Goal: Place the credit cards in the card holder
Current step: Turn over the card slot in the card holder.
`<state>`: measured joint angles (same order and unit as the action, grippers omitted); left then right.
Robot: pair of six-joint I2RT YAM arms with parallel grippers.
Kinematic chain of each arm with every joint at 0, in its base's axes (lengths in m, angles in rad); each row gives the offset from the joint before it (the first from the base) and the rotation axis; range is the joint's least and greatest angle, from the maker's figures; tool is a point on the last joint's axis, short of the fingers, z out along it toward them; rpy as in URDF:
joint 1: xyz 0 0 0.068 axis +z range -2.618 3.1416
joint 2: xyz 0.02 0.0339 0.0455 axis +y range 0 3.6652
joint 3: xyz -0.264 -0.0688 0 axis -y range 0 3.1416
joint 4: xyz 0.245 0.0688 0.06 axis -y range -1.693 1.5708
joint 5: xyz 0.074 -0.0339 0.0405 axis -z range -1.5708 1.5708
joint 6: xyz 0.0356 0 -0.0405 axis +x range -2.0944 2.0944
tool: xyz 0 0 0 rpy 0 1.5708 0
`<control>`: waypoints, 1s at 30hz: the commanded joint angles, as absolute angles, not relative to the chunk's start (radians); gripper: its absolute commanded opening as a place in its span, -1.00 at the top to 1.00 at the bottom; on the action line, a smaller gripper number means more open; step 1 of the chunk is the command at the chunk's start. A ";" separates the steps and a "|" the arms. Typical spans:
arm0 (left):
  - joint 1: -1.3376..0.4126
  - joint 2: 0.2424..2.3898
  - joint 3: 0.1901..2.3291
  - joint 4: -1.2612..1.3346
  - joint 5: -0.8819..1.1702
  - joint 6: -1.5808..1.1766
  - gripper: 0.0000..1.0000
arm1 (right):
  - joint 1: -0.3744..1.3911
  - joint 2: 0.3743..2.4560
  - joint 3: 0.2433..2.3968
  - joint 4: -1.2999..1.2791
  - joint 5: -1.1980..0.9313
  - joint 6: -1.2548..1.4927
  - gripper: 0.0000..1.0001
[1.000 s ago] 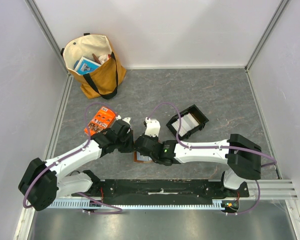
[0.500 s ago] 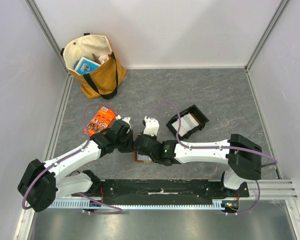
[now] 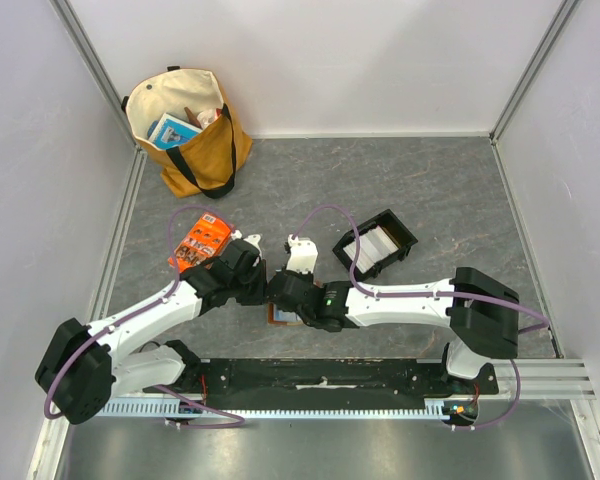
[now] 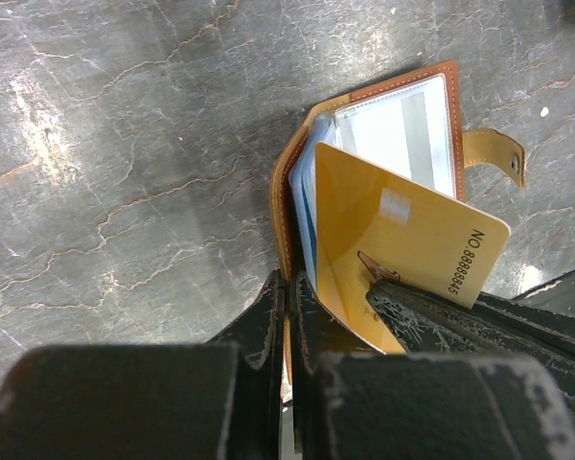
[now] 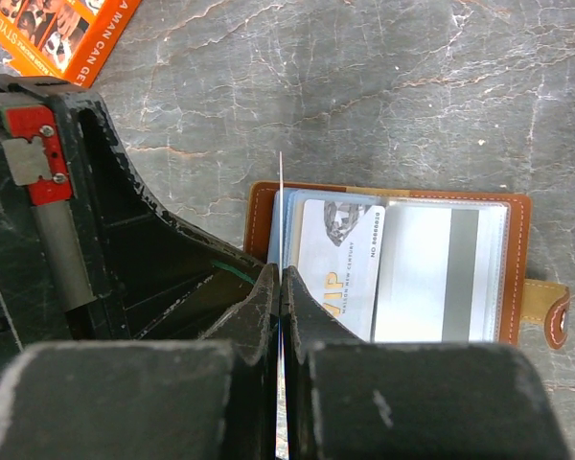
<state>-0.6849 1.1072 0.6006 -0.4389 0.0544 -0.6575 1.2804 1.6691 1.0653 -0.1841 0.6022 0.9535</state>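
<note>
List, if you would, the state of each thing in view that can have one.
card holder: open on the table, strap unsnapped.
gold card: on edge over the holder, pinched.
left end effector: shut on the card holder's cover.
right end effector: shut on the gold card.
tote bag: upright, open.
black tray: holds credit cards.

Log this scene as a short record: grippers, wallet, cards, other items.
left gripper: shut on the wallet's cover edge
right gripper: shut on a gold card, held on edge at the wallet's sleeves
gold card in a slot: cannot tell
wallet: open, clear sleeves showing, a VIP card in one
tray: black, right of the wallet, more cards in it
other: orange packet by the left arm; tote bag at back left
</note>
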 commanded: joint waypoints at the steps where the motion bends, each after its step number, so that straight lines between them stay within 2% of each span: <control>1: -0.687 1.097 0.595 -0.414 0.046 -0.683 0.96 | 1.285 1.631 1.066 -0.209 0.658 0.956 1.00; 15: -0.687 1.103 0.595 -0.417 0.043 -0.677 0.96 | 1.285 1.569 1.063 -0.179 0.633 0.913 1.00; 30: -0.686 1.089 0.595 -0.417 0.049 -0.678 0.97 | 1.282 1.689 1.115 -0.173 0.601 0.927 1.00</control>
